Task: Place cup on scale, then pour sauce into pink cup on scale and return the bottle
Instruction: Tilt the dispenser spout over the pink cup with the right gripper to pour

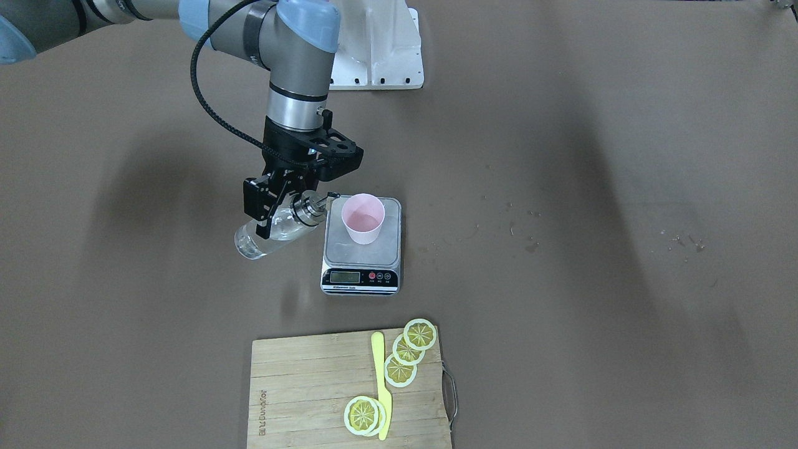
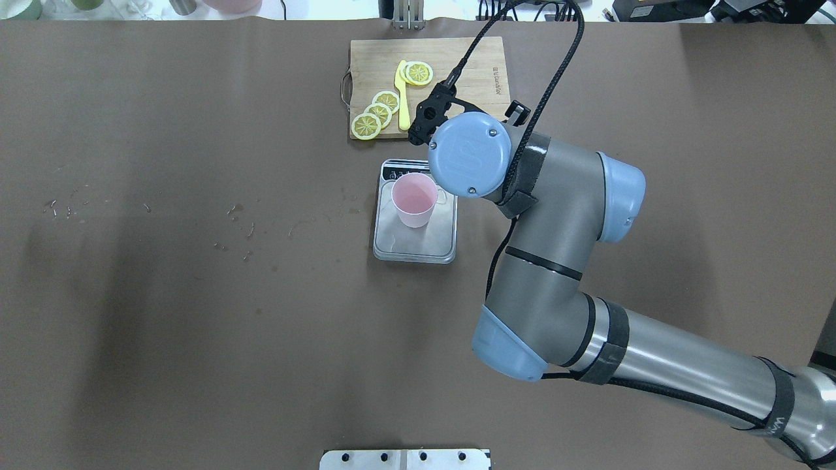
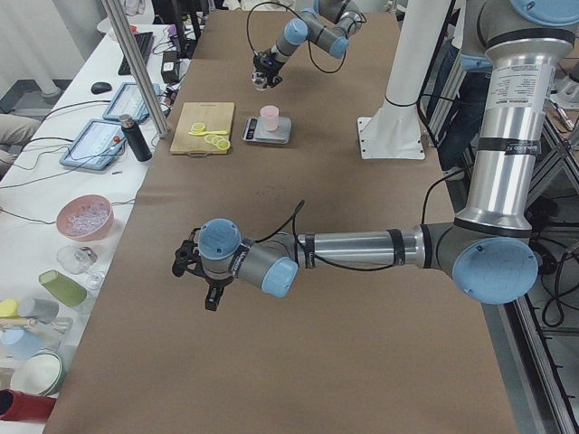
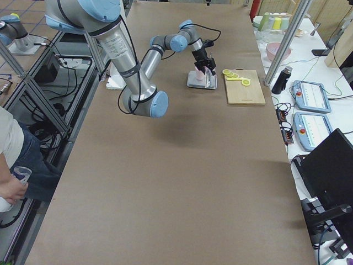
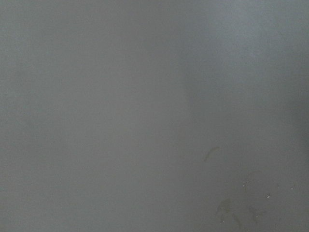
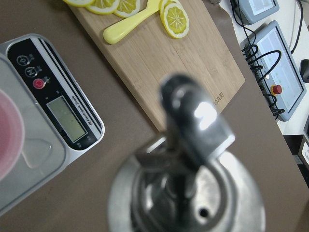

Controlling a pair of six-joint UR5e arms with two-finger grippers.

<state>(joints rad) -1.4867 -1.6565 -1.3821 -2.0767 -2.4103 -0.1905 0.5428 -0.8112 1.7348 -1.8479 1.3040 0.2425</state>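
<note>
Cup [image 1: 363,219] on scale [image 1: 341,251], sauce [image 1: 365,222] perhaps inside; tilted bottle [image 1: 257,243] alongside

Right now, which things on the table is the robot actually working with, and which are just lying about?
Part of the job: pink cup; digital scale under it; glass bottle with metal pourer, tilted in the right hand.

Just lying about: bamboo cutting board; lemon slices and yellow knife on it.
</note>
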